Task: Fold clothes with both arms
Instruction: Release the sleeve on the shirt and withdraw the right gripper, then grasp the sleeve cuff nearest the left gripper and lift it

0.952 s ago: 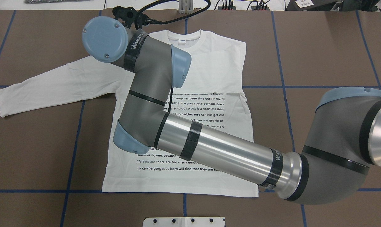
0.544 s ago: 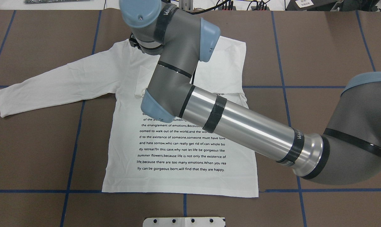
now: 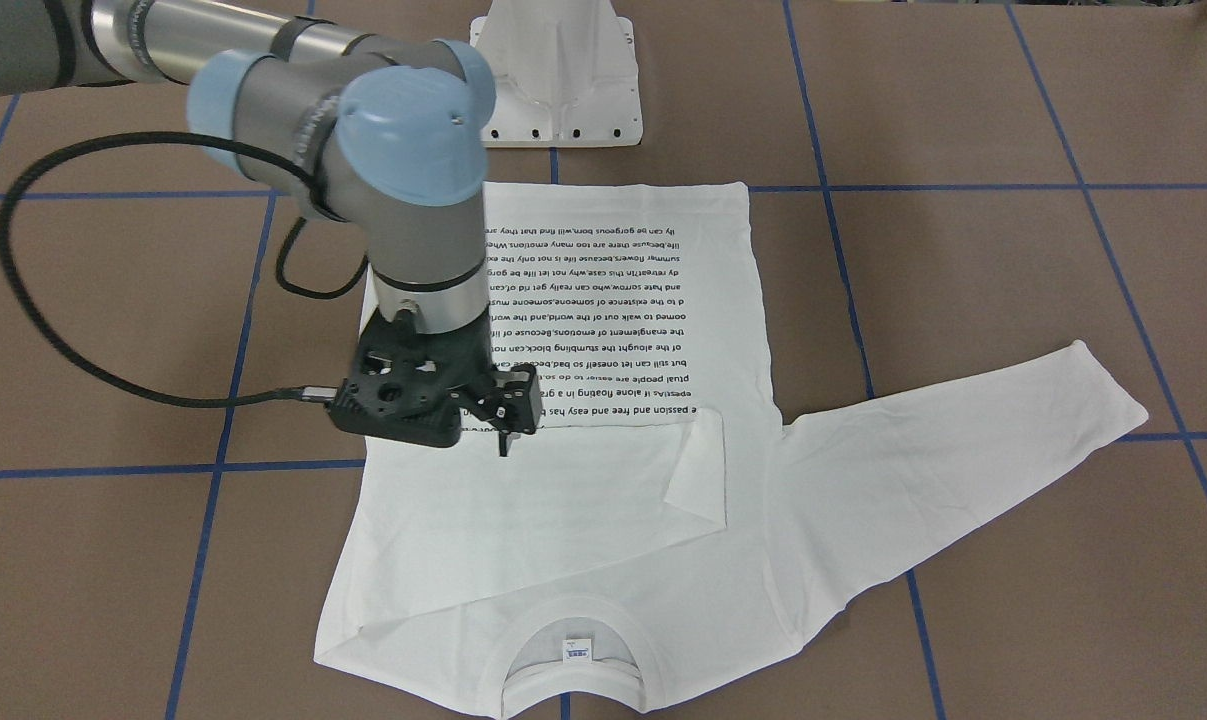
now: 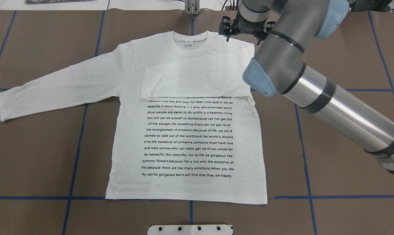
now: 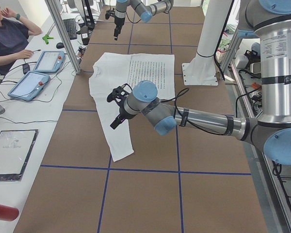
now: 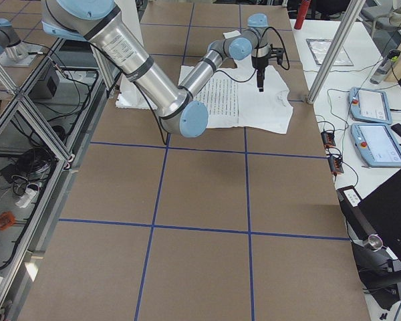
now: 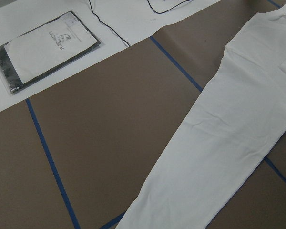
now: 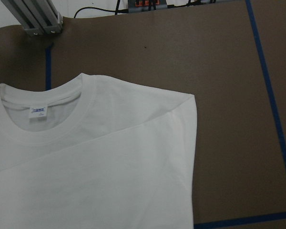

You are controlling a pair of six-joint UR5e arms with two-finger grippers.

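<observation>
The white long-sleeved T-shirt (image 4: 187, 137) lies flat, print up, collar (image 4: 190, 40) at the far side. One sleeve (image 4: 197, 81) is folded across the chest (image 3: 553, 490). The other sleeve (image 4: 53, 88) stretches out to the view's left (image 7: 229, 133). My right gripper (image 4: 228, 37) hangs above the shirt's far shoulder, fingers pointing down, wide open and empty (image 3: 503, 445). Its wrist view shows the collar and shoulder (image 8: 109, 167) below. My left gripper (image 5: 115, 121) hovers near the outstretched sleeve. It shows only in the exterior left view, wide open.
The white pedestal base (image 3: 558, 90) stands at the near edge by the shirt's hem. Blue tape lines (image 4: 76, 163) grid the brown table. A bagged garment (image 7: 47, 47), tablets (image 5: 34, 82) and an operator (image 5: 9, 39) are at a side table. An aluminium post (image 8: 33, 19) stands beyond the collar.
My right arm has swung from over the shirt's chest toward the view's right, uncovering the shirt. Its gripper moved along the collar edge to the far shoulder. The shirt lies still.
</observation>
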